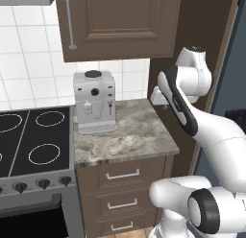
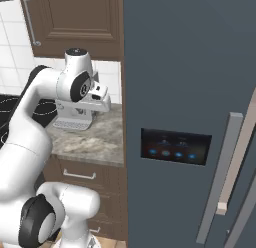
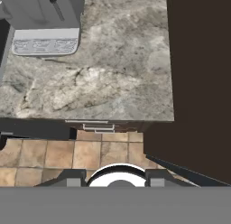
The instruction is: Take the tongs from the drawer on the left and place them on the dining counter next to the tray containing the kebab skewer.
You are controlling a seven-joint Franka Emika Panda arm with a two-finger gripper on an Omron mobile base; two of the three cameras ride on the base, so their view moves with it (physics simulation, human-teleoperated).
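The drawer [image 1: 122,173] is the topmost of three dark brown fronts under the small marbled counter [image 1: 129,136], and it is shut. Its silver bar handle [image 3: 97,125] shows below the counter's front edge in the hand view. The tongs are hidden. The dining counter and the tray are out of view. My gripper [image 3: 115,179] hangs high over the floor just in front of the small counter and points down. Its two dark fingertips [image 3: 72,178] stand apart with nothing between them. The white hand [image 2: 99,99] sits to the right of the coffee machine.
A silver coffee machine [image 1: 94,101] stands at the counter's back left. A black stove [image 1: 33,136] adjoins on the left. A brown wall cabinet [image 1: 120,23] hangs above. A tall dark panel [image 3: 198,83] and a grey fridge [image 2: 190,117] close off the right. A tiled floor [image 3: 54,153] lies in front.
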